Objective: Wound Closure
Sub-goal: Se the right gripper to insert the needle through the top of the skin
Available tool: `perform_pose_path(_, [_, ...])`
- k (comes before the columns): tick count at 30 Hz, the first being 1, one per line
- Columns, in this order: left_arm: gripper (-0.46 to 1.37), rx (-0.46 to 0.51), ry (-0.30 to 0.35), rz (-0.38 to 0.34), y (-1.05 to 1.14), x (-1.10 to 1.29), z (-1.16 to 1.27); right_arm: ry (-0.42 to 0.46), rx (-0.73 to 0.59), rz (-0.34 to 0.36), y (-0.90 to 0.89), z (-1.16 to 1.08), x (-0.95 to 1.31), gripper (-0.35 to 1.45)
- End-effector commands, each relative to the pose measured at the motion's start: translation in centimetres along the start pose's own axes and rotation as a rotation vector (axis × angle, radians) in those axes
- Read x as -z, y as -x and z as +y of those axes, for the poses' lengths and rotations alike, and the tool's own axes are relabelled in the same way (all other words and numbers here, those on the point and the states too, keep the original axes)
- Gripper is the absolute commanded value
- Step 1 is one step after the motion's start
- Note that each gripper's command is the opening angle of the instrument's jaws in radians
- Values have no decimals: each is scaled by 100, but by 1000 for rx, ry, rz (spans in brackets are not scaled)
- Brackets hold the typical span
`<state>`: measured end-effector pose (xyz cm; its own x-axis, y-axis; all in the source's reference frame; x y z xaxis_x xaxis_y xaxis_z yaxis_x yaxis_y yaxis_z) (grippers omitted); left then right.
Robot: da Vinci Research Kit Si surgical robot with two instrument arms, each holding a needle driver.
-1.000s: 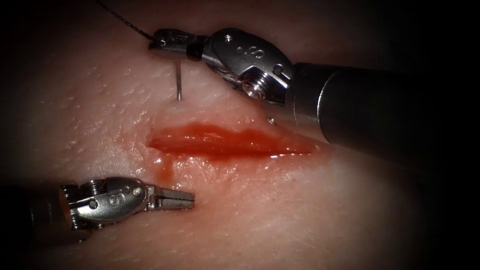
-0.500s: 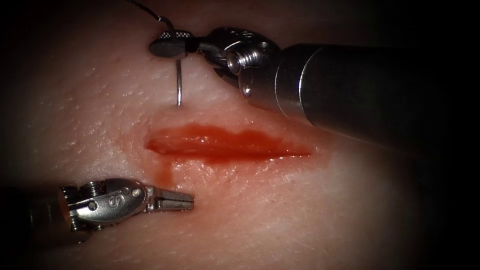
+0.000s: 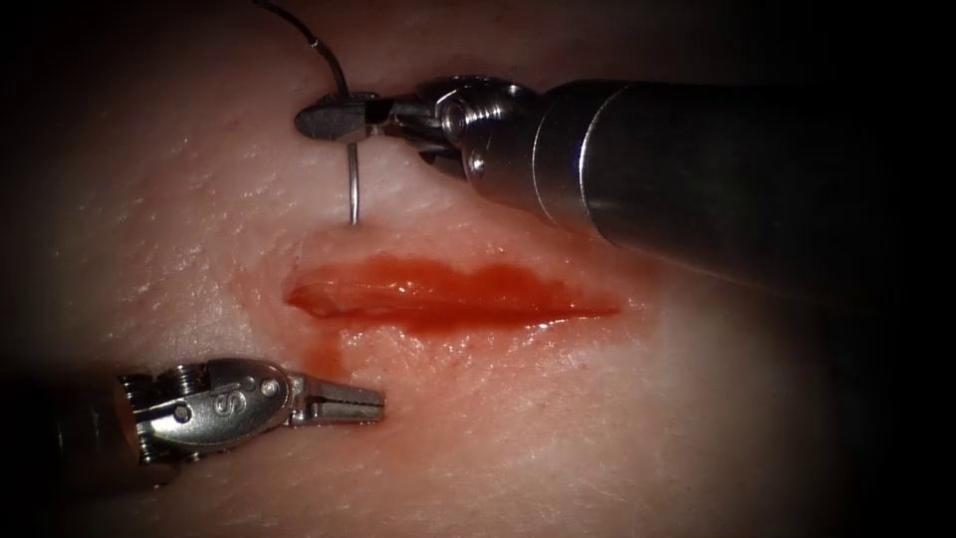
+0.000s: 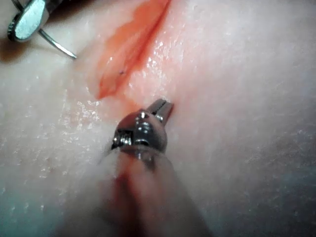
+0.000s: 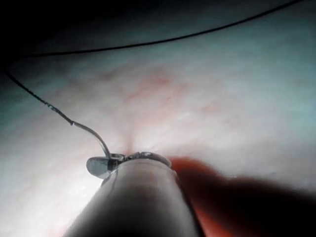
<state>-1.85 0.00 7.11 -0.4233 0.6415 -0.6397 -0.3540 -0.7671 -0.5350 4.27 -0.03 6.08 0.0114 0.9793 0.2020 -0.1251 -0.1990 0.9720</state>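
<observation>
The right gripper (image 3: pixel 334 120), in the upper left of the endoscope frame, is clamped on the needle (image 3: pixel 354 184) near its thread end; the needle hangs down with its tip meeting the tissue (image 3: pixel 597 438) just above the left end of the cut (image 3: pixel 448 294), and the thread (image 3: pixel 309 35) runs up and out of frame. The left gripper (image 3: pixel 349 403), in the lower left below the cut, has its jaws closed on nothing and sits just beneath a streak of red fluid (image 3: pixel 327 344)

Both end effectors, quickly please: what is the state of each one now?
Left end effector: closed, holding nothing, resting below the cut.
Right end effector: closed on the needle near its thread end; the tip touches the tissue above the cut.
</observation>
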Motion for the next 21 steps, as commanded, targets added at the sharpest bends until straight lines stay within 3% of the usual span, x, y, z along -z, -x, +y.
perform_pose_path(1, [-35,0,8,0,0,0,0,-5,-21,-2,1,-2,1,-35])
perform_pose_path(12, [-35,-10,9,-3,-2,0,-1,-40,-138,-33,25,-7,-3,-35])
perform_pose_path(21, [-35,-14,9,0,-3,0,-1,-39,-186,-29,50,1,-1,-35])
